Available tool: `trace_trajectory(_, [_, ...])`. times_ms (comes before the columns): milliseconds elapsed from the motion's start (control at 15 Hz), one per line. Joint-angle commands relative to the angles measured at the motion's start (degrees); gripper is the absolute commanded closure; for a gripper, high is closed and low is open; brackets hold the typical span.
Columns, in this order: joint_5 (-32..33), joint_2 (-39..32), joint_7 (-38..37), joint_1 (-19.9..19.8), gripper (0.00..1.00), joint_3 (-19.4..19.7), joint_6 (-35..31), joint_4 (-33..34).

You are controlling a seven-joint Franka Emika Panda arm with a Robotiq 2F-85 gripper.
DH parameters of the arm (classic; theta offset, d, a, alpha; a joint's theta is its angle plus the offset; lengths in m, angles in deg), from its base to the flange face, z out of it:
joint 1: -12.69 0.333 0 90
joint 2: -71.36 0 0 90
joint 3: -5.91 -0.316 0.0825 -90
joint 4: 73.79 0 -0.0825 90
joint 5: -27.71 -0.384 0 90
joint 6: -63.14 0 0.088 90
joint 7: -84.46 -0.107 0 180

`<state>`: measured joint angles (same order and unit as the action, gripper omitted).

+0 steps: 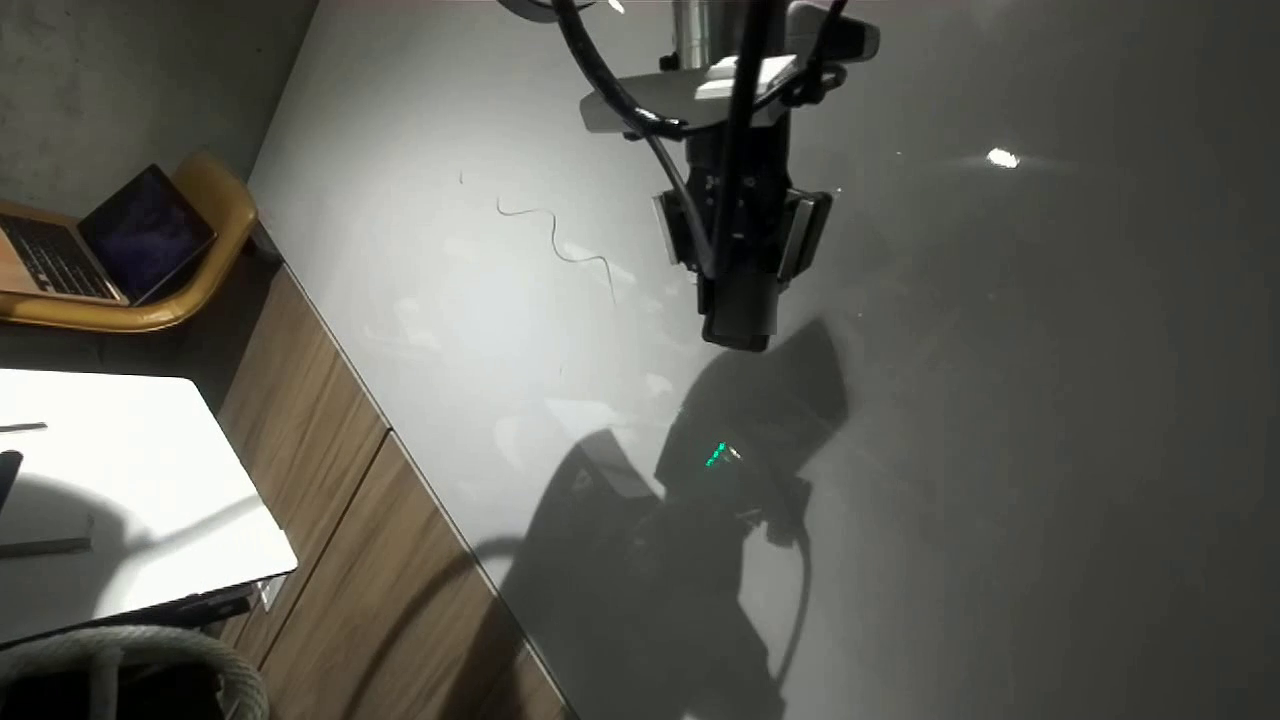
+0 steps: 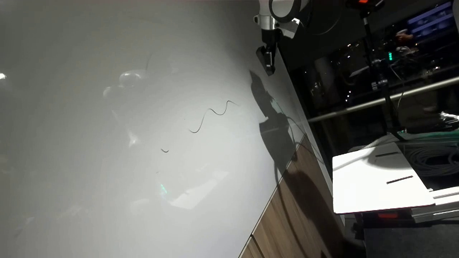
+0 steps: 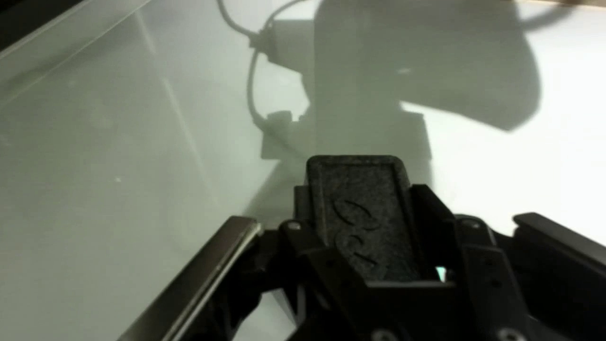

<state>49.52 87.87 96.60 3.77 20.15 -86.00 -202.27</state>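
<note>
Grey-white and glossy, a broad flat surface (image 1: 1050,430) fills most of both exterior views. Brown wood-grained panels (image 1: 310,480) border it on a slant, towards the lower left of an exterior view. Over surface and panels falls a large arm-shaped shadow (image 1: 690,540), at the lower middle of that frame and again across the top of the wrist view. A slotted white rectangular slab (image 2: 365,186) sits at the lower right of an exterior view. From the top edge of both exterior views reaches a white-and-black robot arm (image 2: 267,21). At the left of an exterior view, a mustard-yellow moulded chair (image 1: 222,205) carries an open, dark-screened laptop (image 1: 145,235). At the arm's end is a black metal gripper (image 1: 740,290), its jaws drawn in against the sides of a dark grey, round-cornered rectangular block (image 3: 364,189), holding it. The block lies just below the middle of the wrist view, its end projecting past the jaws. Up and left of it in an exterior view, a thin wavy black line (image 1: 553,228) crosses the surface. Smaller is a short curved black dash (image 2: 165,151), apart from the line. Thin dark strokes (image 3: 365,258) mark the block's face.
</note>
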Motion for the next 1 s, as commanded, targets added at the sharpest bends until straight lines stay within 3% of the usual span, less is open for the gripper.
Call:
trace_trajectory(0, [-5.17,3.80,5.34,2.25,0.71,-1.48,0.64,-5.13])
trace_trajectory(400, [-6.10,0.66,5.02,4.86,0.71,-5.60,4.73,-5.49])
trace_trajectory(933, [-3.24,-6.86,3.13,6.21,0.71,-11.44,13.47,5.26])
